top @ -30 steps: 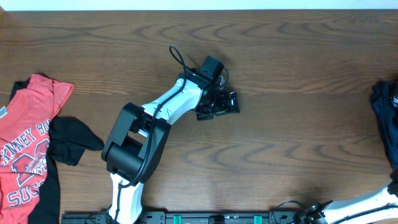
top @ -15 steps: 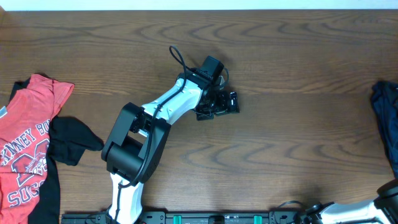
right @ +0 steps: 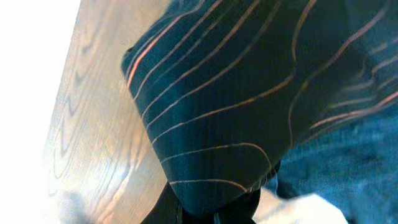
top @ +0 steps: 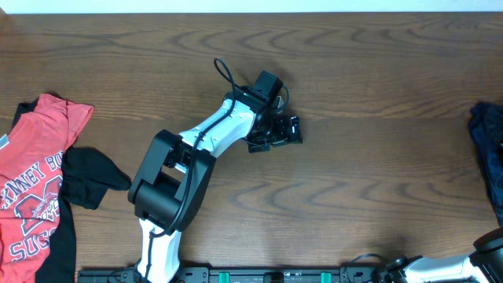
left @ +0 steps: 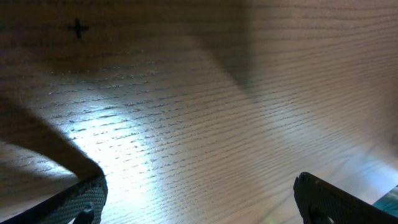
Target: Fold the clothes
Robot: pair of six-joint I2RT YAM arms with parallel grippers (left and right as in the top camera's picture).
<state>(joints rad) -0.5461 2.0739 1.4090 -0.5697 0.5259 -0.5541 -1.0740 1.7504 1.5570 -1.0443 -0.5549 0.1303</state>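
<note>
Jersey (right: 236, 93): black with thin orange contour lines, bunched, over the table (top: 354, 79), blue cloth (right: 348, 155) beside it.
Right gripper (right: 208, 208): clenched on a jersey fold.
Left gripper (top: 279, 132): fingers spread, grasping nothing, mid-table.

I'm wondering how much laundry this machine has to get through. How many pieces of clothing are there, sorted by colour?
Red T-shirt: 1
Plain black piece: 1
Black jersey with orange lines: 1
Blue fabric: 1 showing, possibly more in the heap
Total: 4 that can be told apart
</note>
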